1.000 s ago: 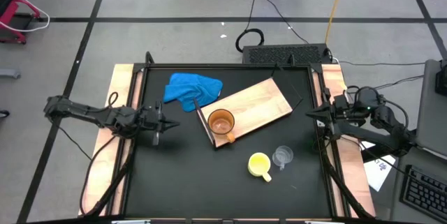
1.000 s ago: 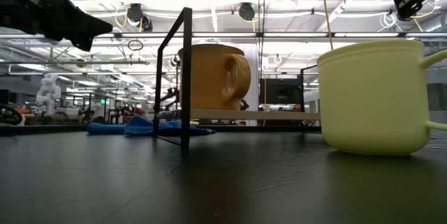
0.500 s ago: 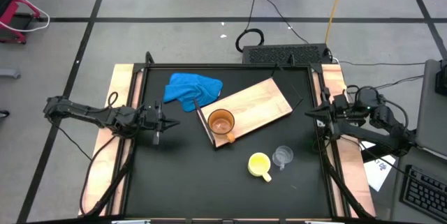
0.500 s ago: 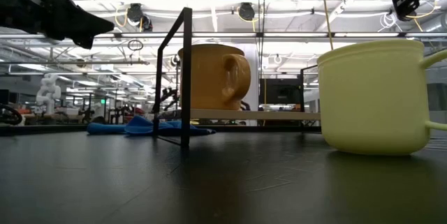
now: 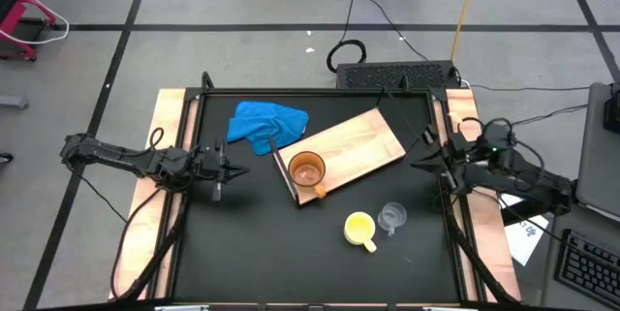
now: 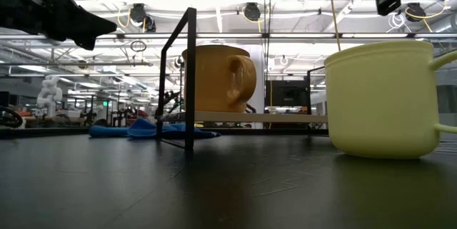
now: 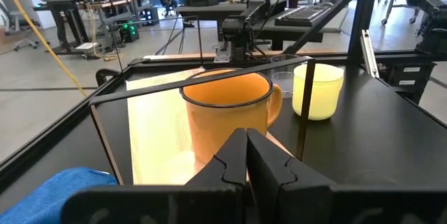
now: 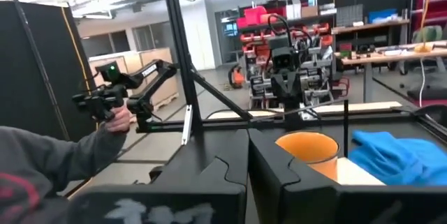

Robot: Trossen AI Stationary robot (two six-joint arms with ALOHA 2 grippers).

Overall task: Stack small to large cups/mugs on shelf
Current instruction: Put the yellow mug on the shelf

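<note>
Left gripper [image 7: 246,155]: jaws clenched, holding nothing; orange mug [image 7: 225,116] just ahead. Right gripper [image 8: 248,155]: jaws clenched, holding nothing, well short of the mug.

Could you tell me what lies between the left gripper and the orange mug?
Bare black tabletop and the edge of the wooden board, seen from above, separate the left gripper from the orange mug.

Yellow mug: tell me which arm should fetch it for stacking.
Right, probably. The yellow mug sits on the table's right half beside the clear plastic cup, nearer the right pincer. The left pincer waits shut across the orange-brown mug.
</note>
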